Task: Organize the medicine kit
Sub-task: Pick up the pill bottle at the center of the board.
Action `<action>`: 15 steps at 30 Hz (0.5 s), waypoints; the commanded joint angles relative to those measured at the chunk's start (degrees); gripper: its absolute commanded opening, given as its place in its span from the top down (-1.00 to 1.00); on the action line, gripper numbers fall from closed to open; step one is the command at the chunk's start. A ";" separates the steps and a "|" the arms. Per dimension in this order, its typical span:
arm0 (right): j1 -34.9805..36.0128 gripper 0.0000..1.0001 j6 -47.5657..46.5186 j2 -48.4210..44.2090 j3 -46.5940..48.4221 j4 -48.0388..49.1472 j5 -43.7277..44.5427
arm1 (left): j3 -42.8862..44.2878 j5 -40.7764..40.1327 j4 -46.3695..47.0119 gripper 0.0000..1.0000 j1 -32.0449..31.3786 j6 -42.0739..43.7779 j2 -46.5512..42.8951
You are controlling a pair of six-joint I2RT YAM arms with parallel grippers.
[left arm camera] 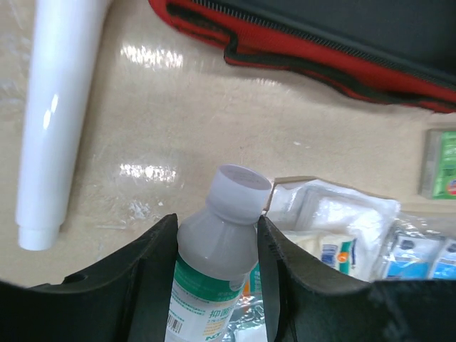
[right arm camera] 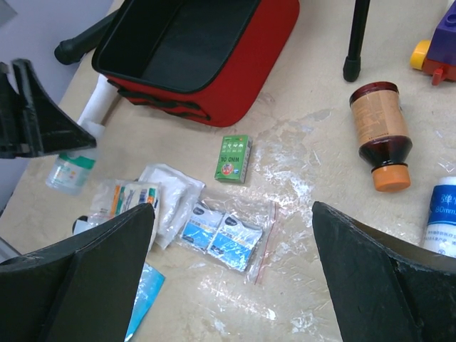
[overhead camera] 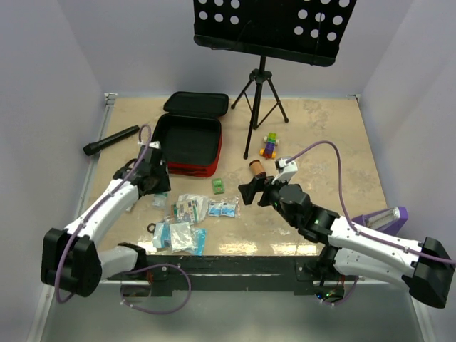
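Note:
The medicine kit (overhead camera: 187, 142) is a red zip case lying open at the back left, its black-lined tray facing up and its lid (overhead camera: 196, 104) folded back. My left gripper (left arm camera: 217, 242) is shut on a white bottle (left arm camera: 214, 263) with a green label, cap pointing toward the case (left arm camera: 299, 43). It holds the bottle over the left edge of a pile of packets (overhead camera: 187, 210), just in front of the case. My right gripper (right arm camera: 231, 235) hangs open above a clear zip bag of blue sachets (right arm camera: 221, 231), with nothing between its fingers.
A small green box (right arm camera: 234, 158), a brown bottle with an orange cap (right arm camera: 381, 135) and a white bottle (right arm camera: 442, 214) lie near the case. A white cylinder (left arm camera: 57, 114) lies left of the case. A black flashlight (overhead camera: 111, 140), a music stand tripod (overhead camera: 262, 100) and a colourful toy (overhead camera: 269, 145) stand further back.

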 commanded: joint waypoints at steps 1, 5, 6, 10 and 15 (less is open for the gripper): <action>0.00 -0.95 -1.30 -0.50 4.22 -0.27 0.25 | 6.89 -2.13 -3.31 1.00 -0.18 -1.34 -5.55; 0.09 -0.95 -1.65 -1.21 5.37 -0.63 -0.36 | 14.00 -3.80 -2.19 1.00 -0.18 -1.51 -6.53; 0.00 -0.95 -1.74 -1.21 5.80 -0.54 -0.80 | 16.03 -3.89 -1.22 1.00 -0.18 -1.51 -5.13; 0.00 -0.95 -2.96 -0.07 7.74 -1.50 -1.33 | 27.01 -5.90 0.54 1.00 -0.10 -0.99 8.03; 0.00 -0.95 -3.85 0.64 8.71 -1.33 -1.24 | 36.85 -10.39 3.80 1.00 1.04 1.38 23.85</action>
